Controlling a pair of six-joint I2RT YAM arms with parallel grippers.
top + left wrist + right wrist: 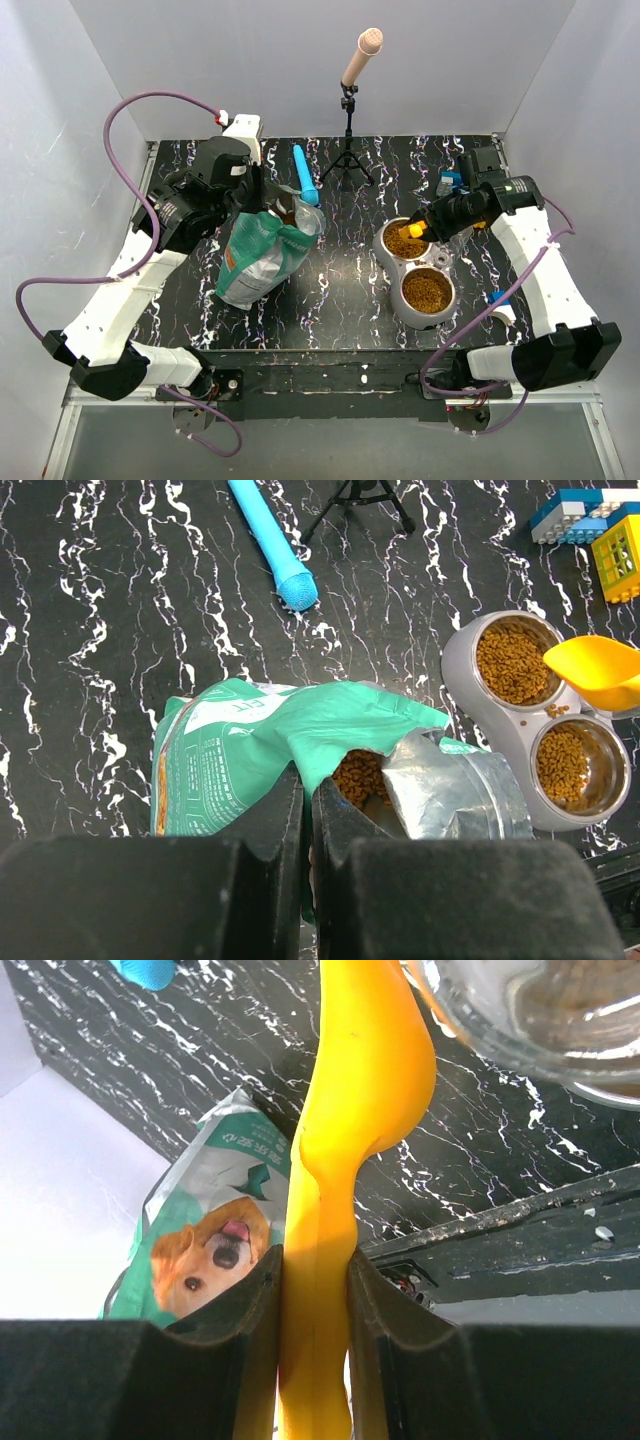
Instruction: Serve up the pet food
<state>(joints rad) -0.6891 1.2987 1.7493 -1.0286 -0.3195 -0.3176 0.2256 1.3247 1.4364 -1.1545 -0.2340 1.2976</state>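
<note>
**Scoop at the far bowl, bag pinched at its rim**

Your left pincer (308,792) is closed on the top edge of the green bag (250,750), with the fingers nearly together and only the bag's fold between them. The bag stands on the left half of the counter (340,290). Its mouth gapes, and kibble (358,776) shows inside against the silver lining.

Your right pincer (315,1275) is clamped tight on the handle of the yellow scoop (365,1080). The scoop's head hangs over the far bowl of the feeder (384,246), which sits on the right half of the counter. Both bowls hold kibble.

A blue toy microphone lies beyond the bag.
</note>
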